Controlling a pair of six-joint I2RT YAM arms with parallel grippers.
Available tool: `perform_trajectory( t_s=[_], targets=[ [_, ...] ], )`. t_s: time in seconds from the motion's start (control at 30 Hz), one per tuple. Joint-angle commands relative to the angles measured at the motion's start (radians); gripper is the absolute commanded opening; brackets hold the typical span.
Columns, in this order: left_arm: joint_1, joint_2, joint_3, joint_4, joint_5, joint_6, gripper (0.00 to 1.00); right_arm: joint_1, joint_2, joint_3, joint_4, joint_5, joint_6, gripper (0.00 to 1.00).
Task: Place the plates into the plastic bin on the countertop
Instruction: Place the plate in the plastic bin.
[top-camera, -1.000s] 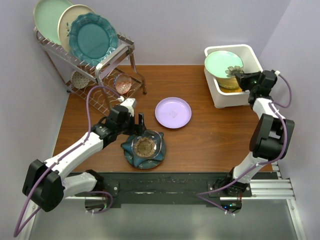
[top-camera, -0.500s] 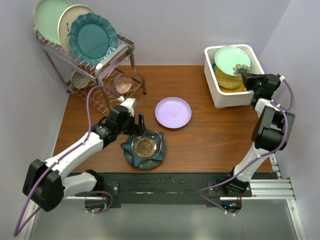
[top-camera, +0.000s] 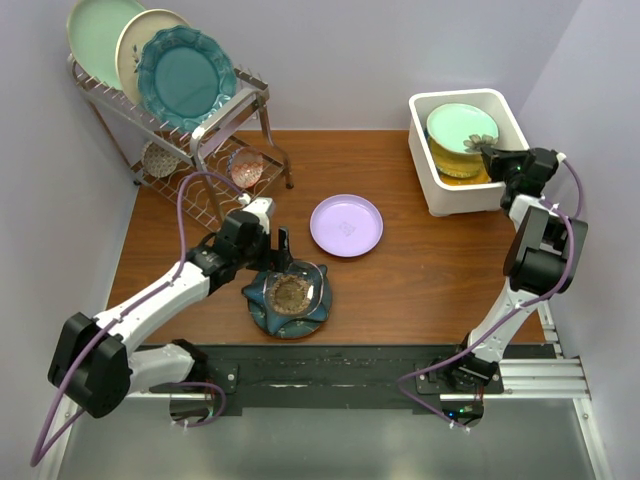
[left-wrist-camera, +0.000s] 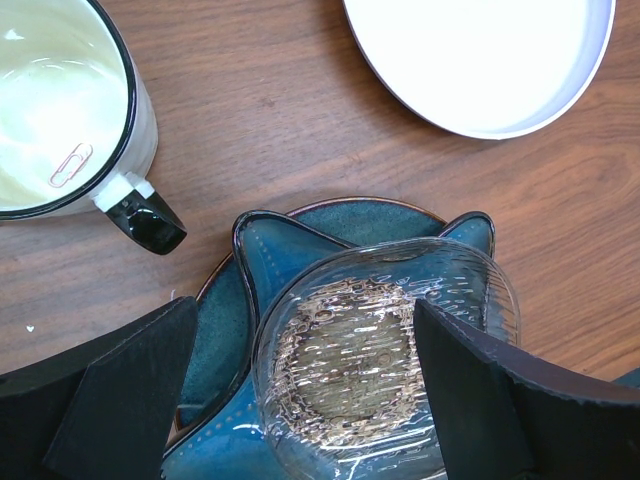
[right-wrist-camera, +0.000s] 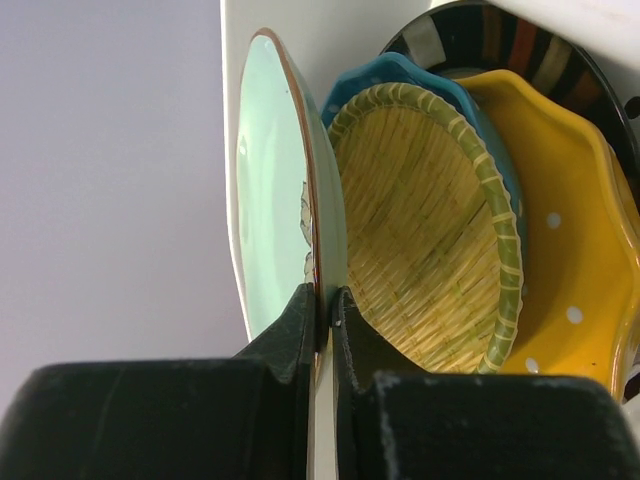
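Note:
My right gripper (top-camera: 489, 148) is shut on the rim of a pale green plate (top-camera: 460, 127) and holds it over the stack in the white plastic bin (top-camera: 432, 190). In the right wrist view the jaws (right-wrist-camera: 326, 305) pinch the green plate (right-wrist-camera: 270, 190) above a yellow lattice plate (right-wrist-camera: 420, 230), a yellow dotted plate (right-wrist-camera: 570, 250) and a blue one. A lavender plate (top-camera: 346, 225) lies mid-table. My left gripper (top-camera: 284, 262) is open, astride a clear glass dish (left-wrist-camera: 385, 360) on a dark teal plate (left-wrist-camera: 225, 340).
A wire rack (top-camera: 215, 120) at the back left holds upright mint, cream and teal plates. A cream cup with a black rim (left-wrist-camera: 60, 110) stands left of the teal plate. The wood countertop (top-camera: 420, 270) runs to the walls.
My right gripper has carried the green plate right and down, from tilted over the bin's left side to still tilted over the stack. The left arm has not moved.

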Motion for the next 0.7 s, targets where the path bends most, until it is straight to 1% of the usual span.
perform_trajectory(
  t_s=[0.0,0.13,0.37,0.6,0.63,0.67],
  targets=[
    [-0.003,0.006,0.001,0.042,0.005,0.013,0.94,0.005,-0.030,0.090,0.059,-0.010,-0.005,0.00],
    [-0.003,0.015,0.003,0.045,0.005,0.014,0.94,0.011,-0.041,0.128,-0.056,0.003,-0.080,0.00],
    [-0.003,0.019,0.008,0.042,0.006,0.016,0.94,0.012,-0.044,0.156,-0.133,0.011,-0.183,0.00],
    [-0.003,0.021,0.008,0.043,0.006,0.016,0.94,0.012,-0.024,0.177,-0.182,-0.001,-0.215,0.01],
    [-0.003,0.024,0.008,0.043,0.006,0.016,0.94,0.012,-0.017,0.179,-0.187,-0.006,-0.214,0.06],
    [-0.003,0.023,0.009,0.045,0.006,0.017,0.94,0.012,-0.017,0.170,-0.184,-0.010,-0.209,0.15]
  ],
)
